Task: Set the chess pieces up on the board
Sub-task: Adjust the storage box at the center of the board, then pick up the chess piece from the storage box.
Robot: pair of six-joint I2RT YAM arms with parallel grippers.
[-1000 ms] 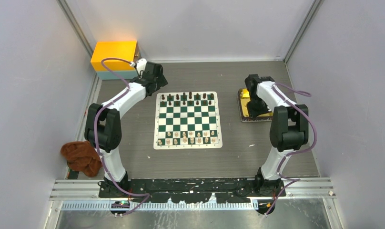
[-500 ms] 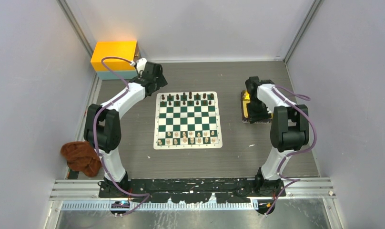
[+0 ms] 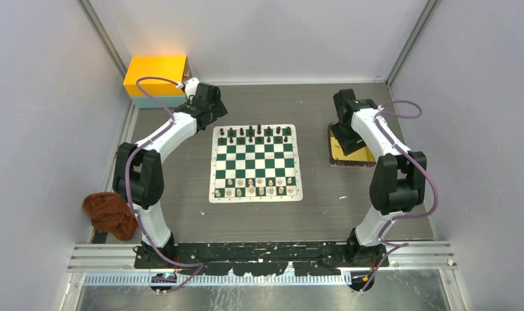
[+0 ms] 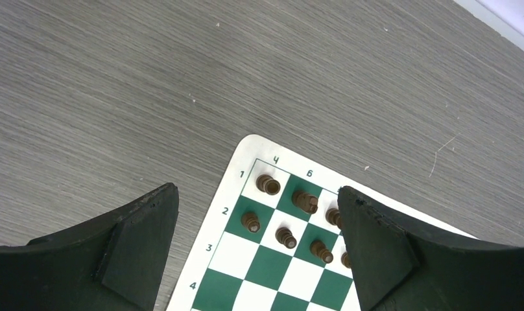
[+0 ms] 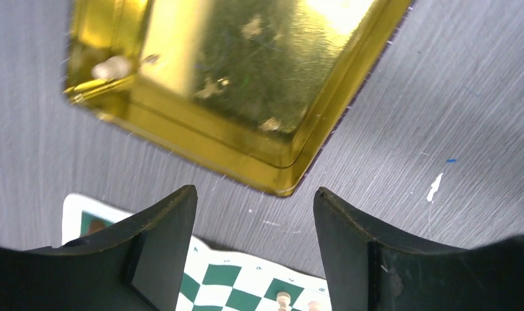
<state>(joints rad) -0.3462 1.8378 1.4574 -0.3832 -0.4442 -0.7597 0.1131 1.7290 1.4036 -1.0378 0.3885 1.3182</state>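
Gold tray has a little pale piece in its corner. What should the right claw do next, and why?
Probably the right claw should slide over the small pale tan chess piece in the corner of the shiny gold rectangular tray, then lower. The claw is open and empty, and that piece lies off the green-and-white checked board.

We've got the board lying flat mid-table, dark chess pieces lined up along its far side and pale chess pieces along the near side. The left gripper hangs just off the board's far-left corner. Over on the right, the right gripper sits above the far end of the gold tray. We see an orange box in the far-left corner and a brown cloth at near left
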